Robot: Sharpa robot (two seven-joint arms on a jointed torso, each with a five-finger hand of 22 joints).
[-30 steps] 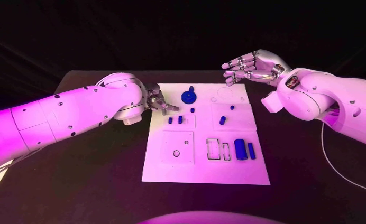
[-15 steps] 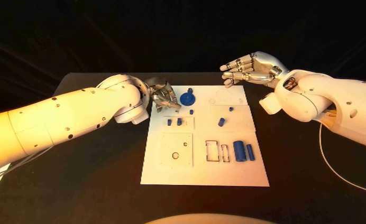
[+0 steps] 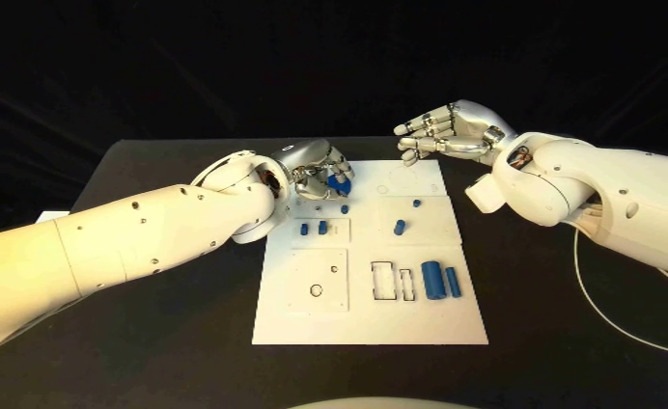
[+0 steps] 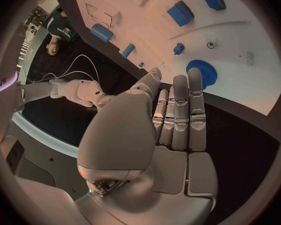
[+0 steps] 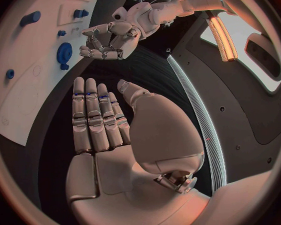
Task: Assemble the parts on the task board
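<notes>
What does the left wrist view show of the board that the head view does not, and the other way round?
Left wrist view alone: the whole blue gear, lying flat just beyond the left hand's fingertips, with no contact visible. Head view alone: the task board entire, with its near round holes, and the left hand partly covering the gear. Both: the left hand over the board's far left corner, the right hand empty beyond the far edge, and the large blue cylinder.

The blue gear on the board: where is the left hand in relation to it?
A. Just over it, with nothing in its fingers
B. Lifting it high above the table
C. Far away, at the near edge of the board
A: in the left wrist view the left hand reaches out with empty fingers over the gear, which lies flat on the board.
</notes>
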